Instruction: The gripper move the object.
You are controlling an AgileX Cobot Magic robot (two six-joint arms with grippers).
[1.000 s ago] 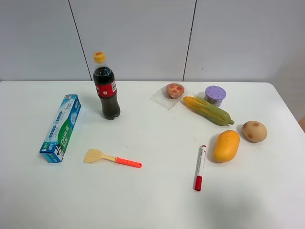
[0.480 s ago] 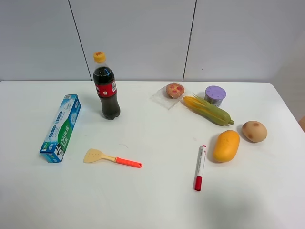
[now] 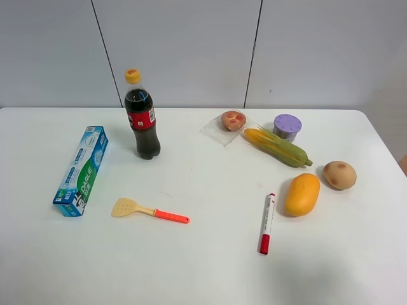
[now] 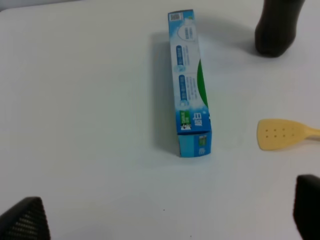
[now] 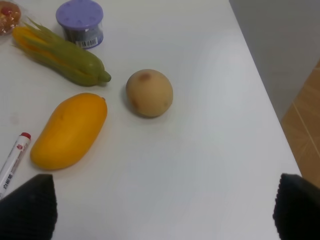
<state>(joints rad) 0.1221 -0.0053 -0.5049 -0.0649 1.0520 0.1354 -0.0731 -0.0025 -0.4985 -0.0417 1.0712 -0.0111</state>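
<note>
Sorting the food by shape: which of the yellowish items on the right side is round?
The potato, nearest the table's right edge. The mango beside it is elongated, and the corn cob is long and thin.

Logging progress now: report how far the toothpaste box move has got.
Nothing looks done: the toothpaste box lies flat on the table beside the cola bottle. In hand: the left end effector hangs open, apart from it. Left: grasping and moving it.

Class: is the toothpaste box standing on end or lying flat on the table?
Lying flat. The toothpaste box rests lengthwise on the table, one long printed face upward, untouched.
</note>
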